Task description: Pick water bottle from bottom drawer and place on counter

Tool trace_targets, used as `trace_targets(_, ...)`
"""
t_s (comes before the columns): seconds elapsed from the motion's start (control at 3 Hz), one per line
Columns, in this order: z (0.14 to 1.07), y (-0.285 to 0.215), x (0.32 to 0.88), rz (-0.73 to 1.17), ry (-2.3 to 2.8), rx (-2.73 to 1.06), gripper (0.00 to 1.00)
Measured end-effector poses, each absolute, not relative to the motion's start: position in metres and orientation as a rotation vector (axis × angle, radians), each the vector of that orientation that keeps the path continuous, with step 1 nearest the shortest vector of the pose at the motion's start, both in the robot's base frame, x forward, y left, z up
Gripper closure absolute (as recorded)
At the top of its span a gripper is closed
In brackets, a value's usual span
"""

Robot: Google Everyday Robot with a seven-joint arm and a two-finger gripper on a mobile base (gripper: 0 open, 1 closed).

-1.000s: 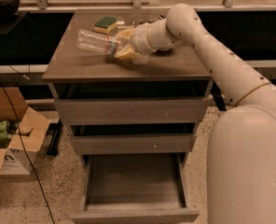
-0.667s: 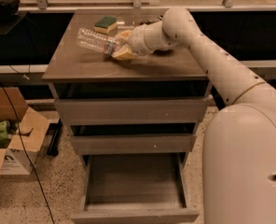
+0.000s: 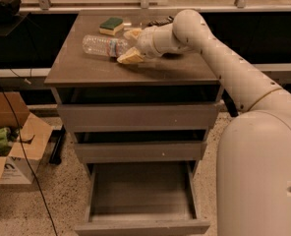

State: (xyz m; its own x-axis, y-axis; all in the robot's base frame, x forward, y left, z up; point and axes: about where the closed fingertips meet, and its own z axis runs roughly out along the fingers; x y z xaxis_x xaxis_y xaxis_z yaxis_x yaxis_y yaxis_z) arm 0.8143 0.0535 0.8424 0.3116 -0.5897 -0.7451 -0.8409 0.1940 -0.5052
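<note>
Firstly, at 9 o'clock of the cabinet an open cardboard box (image 3: 10,146) sits on the floor; up top, the counter (image 3: 86,70) bears the water bottle (image 3: 100,45), lying on its side toward the slab's 11 o'clock; a green-topped sponge (image 3: 111,25) lies just beyond it at 12 o'clock; the gripper (image 3: 131,46) is over the counter's middle, its pale fingers (image 3: 131,58) open around the bottle's right end, the arm (image 3: 234,77) reaching in from 4 o'clock; the bottom drawer (image 3: 140,226) at 6 o'clock stands pulled out.
</note>
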Motion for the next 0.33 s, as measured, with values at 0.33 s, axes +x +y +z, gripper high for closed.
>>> trace_targets(0.33,0.8424,0.0535,0.8143,0.291,1.378,-1.496,0.00)
